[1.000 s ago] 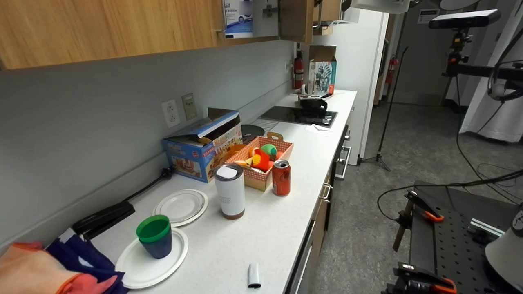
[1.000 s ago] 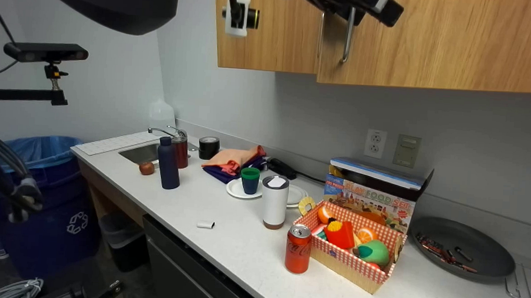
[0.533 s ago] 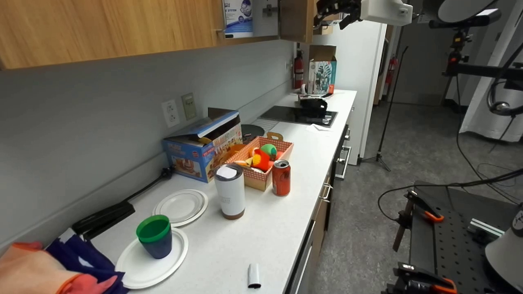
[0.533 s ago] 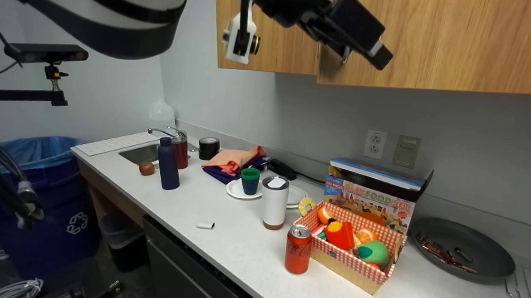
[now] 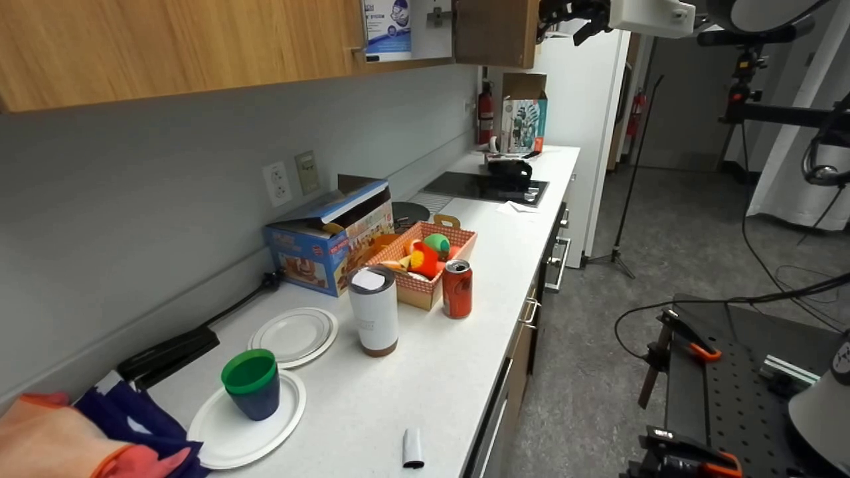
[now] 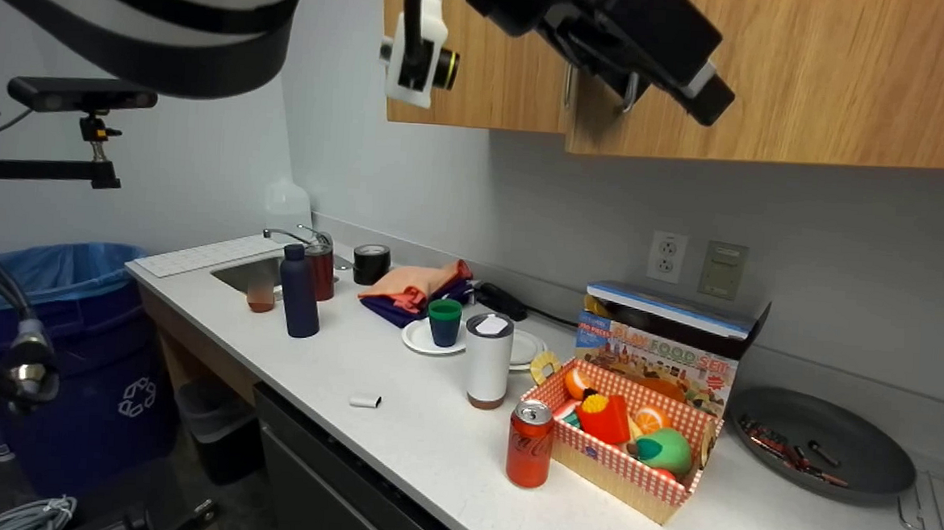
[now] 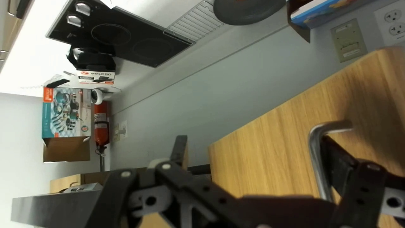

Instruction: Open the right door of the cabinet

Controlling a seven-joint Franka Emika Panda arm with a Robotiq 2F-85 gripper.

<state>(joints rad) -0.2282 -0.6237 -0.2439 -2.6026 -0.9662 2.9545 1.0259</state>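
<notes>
The cabinet's right door (image 5: 495, 33) stands partly open in an exterior view. Its inner face shows beside a boxed item (image 5: 388, 30) in the cabinet. Its wooden front shows in an exterior view (image 6: 837, 82) and in the wrist view (image 7: 269, 148). Its metal bar handle (image 7: 316, 166) also shows in an exterior view (image 6: 631, 92). My gripper (image 7: 258, 152) is open. In the wrist view its right finger sits behind the handle bar, between bar and door; its left finger is past the door's edge. The gripper also shows in an exterior view (image 5: 561, 23).
The closed left door (image 5: 186, 46) is alongside. The counter (image 5: 398, 385) below bears a white tumbler (image 5: 375, 318), a red can (image 5: 457, 292), a food basket (image 6: 647, 476) and a play-food box (image 6: 661, 348). A dark pan (image 6: 828, 413) lies farther along.
My gripper has come lower and moved outward, away from the cabinet. The right door has swung farther open with it, its free edge shifting right in both exterior views.
</notes>
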